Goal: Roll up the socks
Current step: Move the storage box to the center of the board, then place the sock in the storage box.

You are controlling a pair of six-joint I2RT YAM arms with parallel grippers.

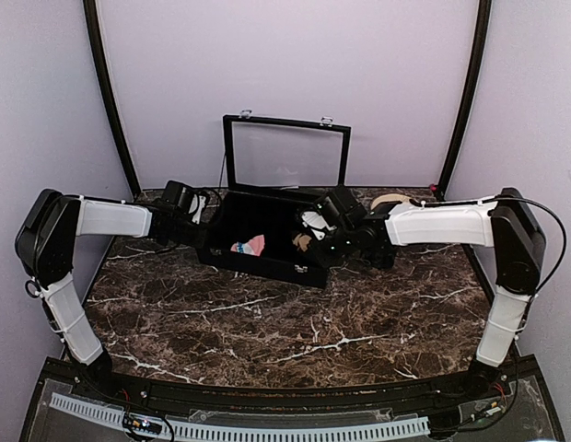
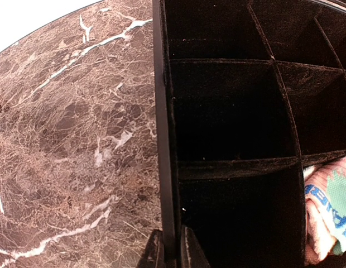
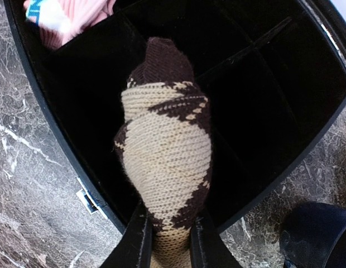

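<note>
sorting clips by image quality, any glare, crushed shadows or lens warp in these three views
Top external: even, soft light, sharp, though the box interior reads nearly black. Left wrist: top-left corner blown out white, wide-lens stretch toward the edges, compartments crushed dark. Right wrist: brown sock crisp between the fingers, compartments behind it lost in black.

Black divided box (image 1: 267,267), lid (image 1: 285,157) upright, on brown marble table (image 1: 267,322).
</note>
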